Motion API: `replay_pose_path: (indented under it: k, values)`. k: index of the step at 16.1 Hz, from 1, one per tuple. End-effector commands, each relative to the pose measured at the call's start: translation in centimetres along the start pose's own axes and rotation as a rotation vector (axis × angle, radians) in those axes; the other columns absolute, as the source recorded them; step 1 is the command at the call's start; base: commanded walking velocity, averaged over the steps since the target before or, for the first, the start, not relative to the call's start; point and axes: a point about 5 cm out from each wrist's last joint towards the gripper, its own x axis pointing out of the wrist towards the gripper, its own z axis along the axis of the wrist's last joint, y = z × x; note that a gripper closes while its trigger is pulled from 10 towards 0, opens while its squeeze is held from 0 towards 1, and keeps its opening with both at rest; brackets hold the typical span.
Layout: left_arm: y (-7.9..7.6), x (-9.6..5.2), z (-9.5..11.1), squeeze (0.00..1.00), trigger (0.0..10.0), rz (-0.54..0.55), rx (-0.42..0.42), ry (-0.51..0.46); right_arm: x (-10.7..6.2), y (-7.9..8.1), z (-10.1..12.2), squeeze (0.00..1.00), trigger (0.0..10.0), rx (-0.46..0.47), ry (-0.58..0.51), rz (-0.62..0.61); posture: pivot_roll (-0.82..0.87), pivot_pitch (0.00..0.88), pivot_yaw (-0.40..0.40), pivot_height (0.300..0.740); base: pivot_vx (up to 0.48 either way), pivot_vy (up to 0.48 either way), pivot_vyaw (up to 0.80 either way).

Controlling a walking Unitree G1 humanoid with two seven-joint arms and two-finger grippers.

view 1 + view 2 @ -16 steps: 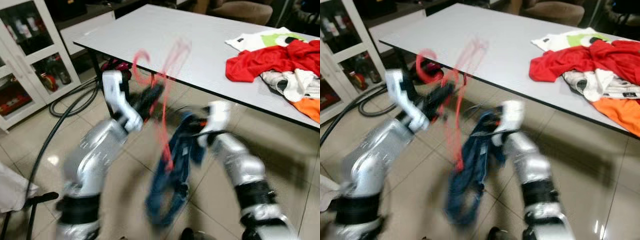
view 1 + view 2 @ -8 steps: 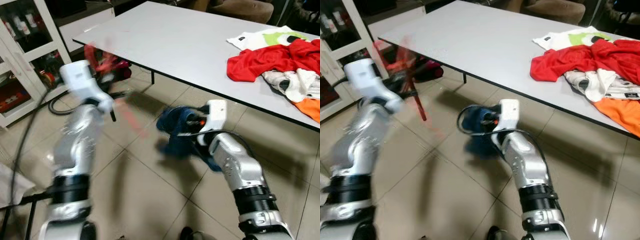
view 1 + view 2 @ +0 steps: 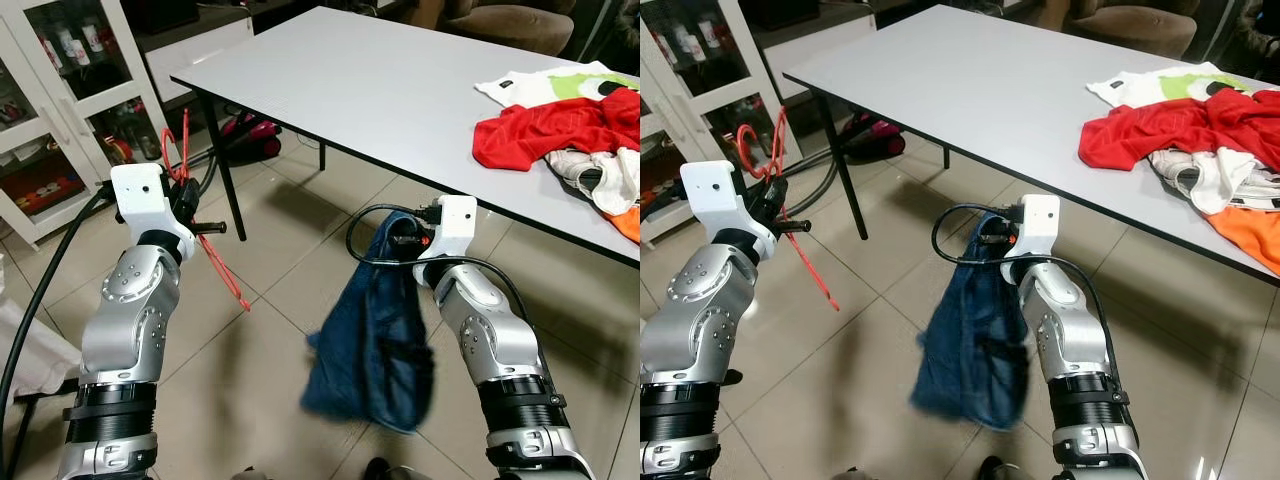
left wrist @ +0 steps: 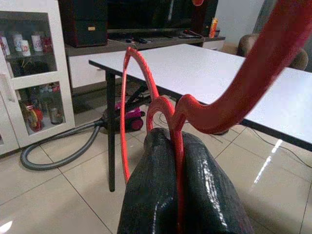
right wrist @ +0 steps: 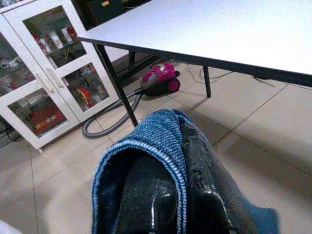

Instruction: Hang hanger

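Observation:
A thin red hanger (image 3: 205, 235) is pinched in my left gripper (image 3: 186, 197), which is raised at the left beside the table leg; its wire runs between the two black fingers (image 4: 156, 195) in the left wrist view. My right gripper (image 3: 402, 232) is shut on a dark blue denim garment (image 3: 372, 335) that hangs down from it toward the floor. In the right wrist view the blue cloth (image 5: 161, 131) is folded over one black finger (image 5: 209, 190). Hanger and garment are apart.
A grey table (image 3: 400, 80) stands ahead with a pile of red, white and orange clothes (image 3: 560, 140) at its right. A glass-door cabinet (image 3: 60, 90) is at the left. A pink vacuum (image 3: 250, 135) and its hose (image 3: 40, 290) lie on the tiled floor.
Both arms were swinging and blurred and have steadied. The hanger has left the garment and gone left with my left gripper. The bunched blue garment now hangs straight down from the right gripper.

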Motion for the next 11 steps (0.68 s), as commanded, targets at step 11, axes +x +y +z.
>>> replay_pose_path:
  k: [11]
  values:
    - [-0.25, 0.02, 0.75, 0.00, 10.0, -0.016, 0.017, -0.030, -0.10, 0.17, 1.02, 0.00, 0.0, -0.015, -0.052, 0.005, 0.02, 0.048, 0.024, 0.740, 0.000, 0.000, 0.00]
